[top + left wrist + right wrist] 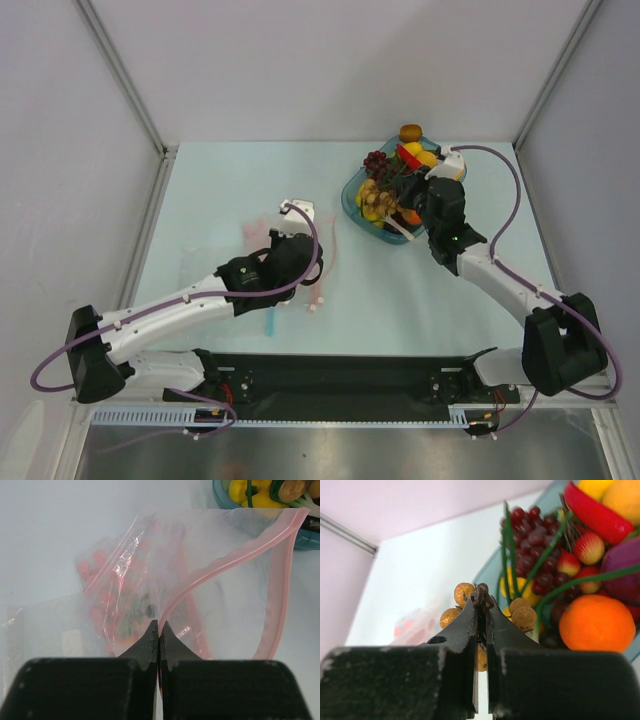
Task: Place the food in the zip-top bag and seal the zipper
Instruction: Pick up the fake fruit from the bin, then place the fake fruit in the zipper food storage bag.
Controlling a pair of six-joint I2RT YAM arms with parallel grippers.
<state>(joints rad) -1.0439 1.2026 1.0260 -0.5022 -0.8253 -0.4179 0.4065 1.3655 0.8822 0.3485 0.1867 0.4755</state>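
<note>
Overhead and wrist views of a two-arm rig at a pale counter (220, 190).

**Left hand** (159, 628): the fingers are pressed together on the bag (210, 545), gripping the clear film where one pink lip of the zipper (215, 567) curves down to the fingertips. The other lip runs separately down the right side, so the mouth gapes. From above, the bag (300, 262) lies crumpled mid-counter under this hand (292, 212), its edge close beside the tray (349, 197). A short blue strip (270, 325) lies on the counter nearer the arm bases.

**Right hand** (481, 594): the fingers are clamped on the dark stem of the tan grapes (524, 616), whose berries sit on both sides of the fingertips. Whether the bunch is clear of the tray cannot be told. From above, this hand (402, 196) is over the tray, with the tan grapes (372, 200) at its left rim.

**Food**: all of it remains at or over the tray, none in the bag. The right wrist view shows:
- dark red grapes (535, 530)
- green stalks (509, 550)
- three strawberries (590, 547)
- a red chilli (592, 512)
- a purple piece (626, 560)
- an orange (596, 622)
- a lemon (625, 497)

A brown piece (410, 132) sits at the tray's far rim. The tray's corner (306, 540) also shows at the top right of the left wrist view.
</note>
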